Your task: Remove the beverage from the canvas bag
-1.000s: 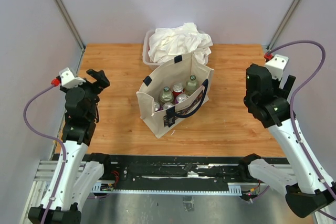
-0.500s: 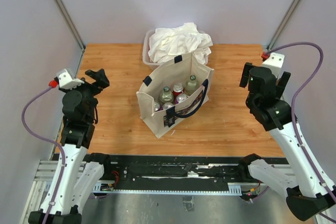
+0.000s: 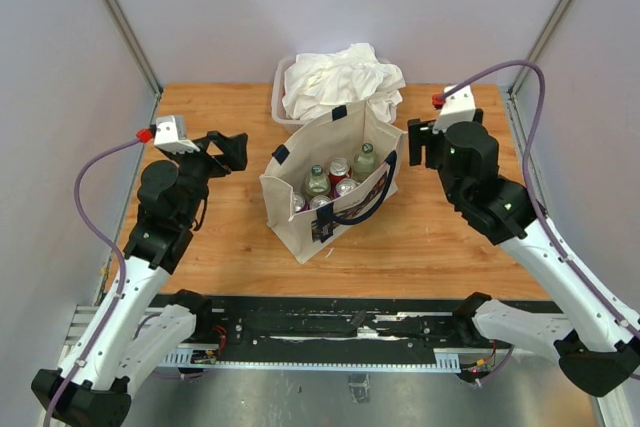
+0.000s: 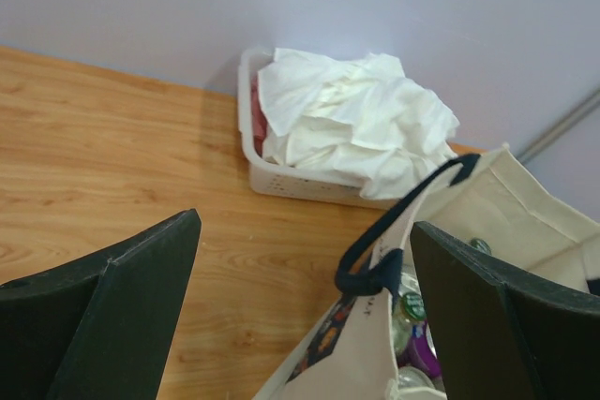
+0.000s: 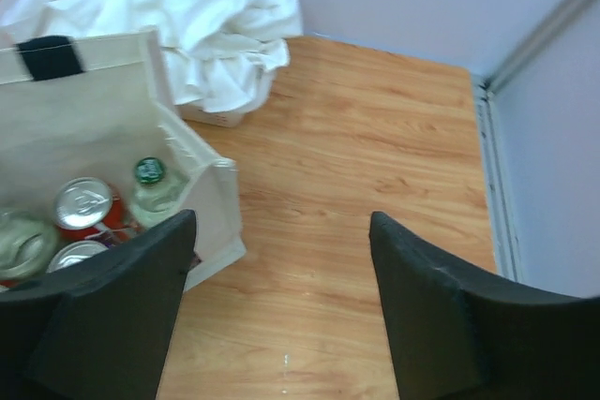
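Grippers: left gripper (image 3: 228, 150) and right gripper (image 3: 418, 144), one on either side of the bag and both clear of it. On each, the jaws are spread wide with nothing between them.

Principal item: canvas bag (image 3: 295, 222), beige, standing upright mid-bench (image 3: 450, 237) with its mouth open to the top.

Fitting: navy strap handle (image 3: 375, 192), drooping along the near-right rim and down the outside of the bag.

Contents: beverages (image 3: 340, 182), a tight cluster of cans and bottles standing upright inside the bag. These include a red can (image 5: 84, 201) and a green-capped bottle (image 5: 150, 175), the bottle in the corner on the right gripper's side.

Adjacent: plastic tub (image 3: 278, 97) heaped with white cloth (image 3: 340, 77), just behind the bag. Whether they touch cannot be told.

Step in hand (judged): approach. Nothing is grasped and every drink sits in the bag.

Handling notes (judged):
- The green-capped bottle looks the best pick. It is outermost, nearest the right gripper, and its neck offers room for the fingers.
- Descend vertically through the mouth, with the jaws straddling that one neck only.
- Keep clear of the drooping handle, which could snag a finger.
- The bag walls are soft and may rise with the bottle, so the left gripper could pin the rim.
- Lift straight up until the bottle's base clears the rim, and only then move sideways.
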Controlling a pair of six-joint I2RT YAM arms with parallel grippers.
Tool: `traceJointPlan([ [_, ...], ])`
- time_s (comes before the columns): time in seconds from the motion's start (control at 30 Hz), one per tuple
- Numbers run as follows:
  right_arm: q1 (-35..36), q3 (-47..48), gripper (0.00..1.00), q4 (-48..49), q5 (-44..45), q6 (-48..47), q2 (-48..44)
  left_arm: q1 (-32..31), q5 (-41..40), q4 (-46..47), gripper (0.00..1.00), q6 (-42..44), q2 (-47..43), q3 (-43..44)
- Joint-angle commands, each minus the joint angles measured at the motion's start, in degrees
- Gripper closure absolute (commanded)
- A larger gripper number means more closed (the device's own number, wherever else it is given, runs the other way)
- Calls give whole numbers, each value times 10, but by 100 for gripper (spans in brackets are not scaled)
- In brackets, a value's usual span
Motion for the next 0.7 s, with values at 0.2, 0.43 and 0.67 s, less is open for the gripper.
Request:
traceJointPlan([
  [0.2,86,17,71,59,-139,-23,50,-38,53,44,0,33,12,2],
  [0.43,106,15,99,59,-184,11,87,-45,86,39,0,18,44,10],
  [0.67,126,11,99,42,-238,29,112,-90,88,15,25,26,44,14],
])
